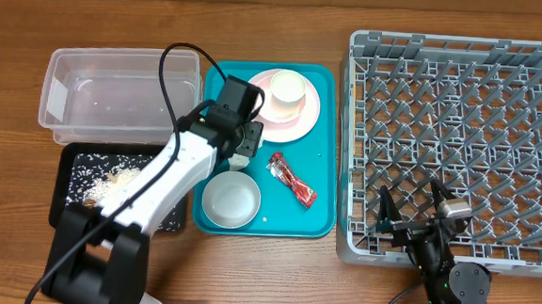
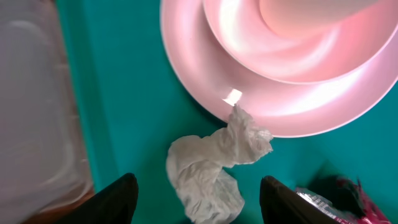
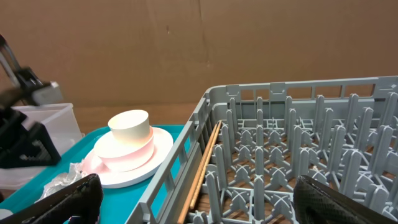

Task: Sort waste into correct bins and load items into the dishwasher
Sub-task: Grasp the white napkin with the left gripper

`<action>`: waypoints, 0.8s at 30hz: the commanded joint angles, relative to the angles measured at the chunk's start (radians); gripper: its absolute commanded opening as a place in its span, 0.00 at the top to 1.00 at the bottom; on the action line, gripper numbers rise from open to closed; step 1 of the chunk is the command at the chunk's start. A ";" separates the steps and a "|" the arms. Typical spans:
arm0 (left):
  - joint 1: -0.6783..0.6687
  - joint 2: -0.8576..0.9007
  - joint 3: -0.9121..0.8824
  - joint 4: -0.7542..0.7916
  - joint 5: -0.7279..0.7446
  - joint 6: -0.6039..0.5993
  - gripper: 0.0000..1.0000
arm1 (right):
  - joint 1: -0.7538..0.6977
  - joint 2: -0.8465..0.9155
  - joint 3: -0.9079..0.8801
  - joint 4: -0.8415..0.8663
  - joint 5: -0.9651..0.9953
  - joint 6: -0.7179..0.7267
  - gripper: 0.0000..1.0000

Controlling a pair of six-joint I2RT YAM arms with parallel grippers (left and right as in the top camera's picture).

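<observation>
My left gripper (image 2: pixel 200 186) is open over the teal tray, one finger on each side of the crumpled white tissue (image 2: pixel 214 168), which lies against the rim of the pink plate (image 2: pixel 205 74). The white cup (image 1: pixel 287 87) stands on the plate (image 1: pixel 301 121). The red wrapper (image 1: pixel 291 180) and the pale bowl (image 1: pixel 230 199) lie on the tray. In the overhead view the left gripper (image 1: pixel 243 146) hides part of the tissue. Food scraps (image 1: pixel 109 185) lie in the black tray (image 1: pixel 66 196). The clear tub (image 1: pixel 114 95) holds nothing large. My right gripper (image 3: pixel 196 186) is open and empty over the grey dish rack (image 1: pixel 461 135).
The teal serving tray (image 1: pixel 324 127) sits between the bins and the rack. Two thin wooden sticks lie inside the rack along its left wall. The left arm's black cable (image 1: pixel 168 70) arcs over the clear tub.
</observation>
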 commanded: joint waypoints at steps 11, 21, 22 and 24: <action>0.010 0.191 0.017 0.030 0.110 0.082 0.41 | -0.008 -0.011 -0.011 0.005 0.006 0.004 0.00; 0.010 0.113 0.174 -0.122 0.082 0.028 0.96 | -0.008 -0.011 -0.011 0.005 0.006 0.004 0.00; 0.010 0.099 0.198 -0.136 0.058 0.017 0.96 | -0.008 -0.011 -0.011 0.005 0.006 0.004 0.00; 0.010 0.071 0.235 -0.154 -0.003 -0.006 0.96 | -0.008 -0.011 -0.011 0.005 0.006 0.004 0.00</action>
